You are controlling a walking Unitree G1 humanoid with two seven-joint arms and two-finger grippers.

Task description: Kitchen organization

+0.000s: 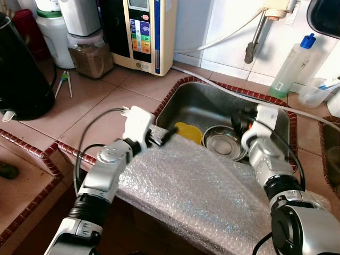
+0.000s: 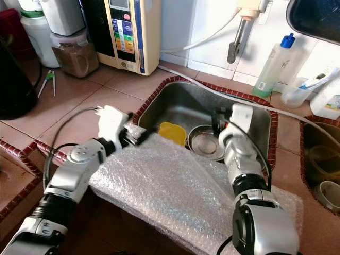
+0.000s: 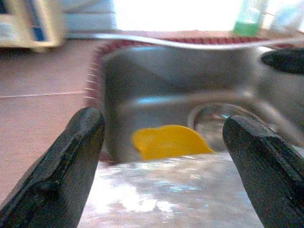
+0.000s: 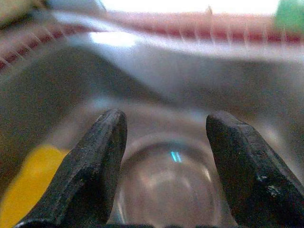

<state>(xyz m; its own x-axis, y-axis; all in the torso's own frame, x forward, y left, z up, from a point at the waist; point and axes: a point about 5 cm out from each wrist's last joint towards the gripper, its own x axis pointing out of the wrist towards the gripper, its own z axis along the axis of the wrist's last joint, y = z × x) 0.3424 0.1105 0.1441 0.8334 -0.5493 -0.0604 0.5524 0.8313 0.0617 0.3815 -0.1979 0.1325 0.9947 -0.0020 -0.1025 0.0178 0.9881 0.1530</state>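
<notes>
A steel sink [image 1: 202, 103] is sunk into the tiled counter. In it lie a yellow plastic piece [image 1: 188, 132] and a steel bowl [image 1: 223, 142]. A sheet of bubble wrap [image 1: 196, 186] drapes over the sink's near edge. My left gripper [image 1: 164, 136] is open just above the wrap's far left corner, pointing at the yellow piece [image 3: 168, 141]. My right gripper [image 1: 239, 121] hangs open inside the sink, right over the steel bowl [image 4: 166, 185], with nothing between its fingers.
A water purifier [image 1: 141, 32], a jar of brown powder [image 1: 90, 53] and a black kettle [image 1: 18, 69] stand at the back left. A soap bottle [image 1: 289, 66] and a tap [image 1: 255, 37] are behind the sink. A second basin [image 2: 319, 159] lies at the right.
</notes>
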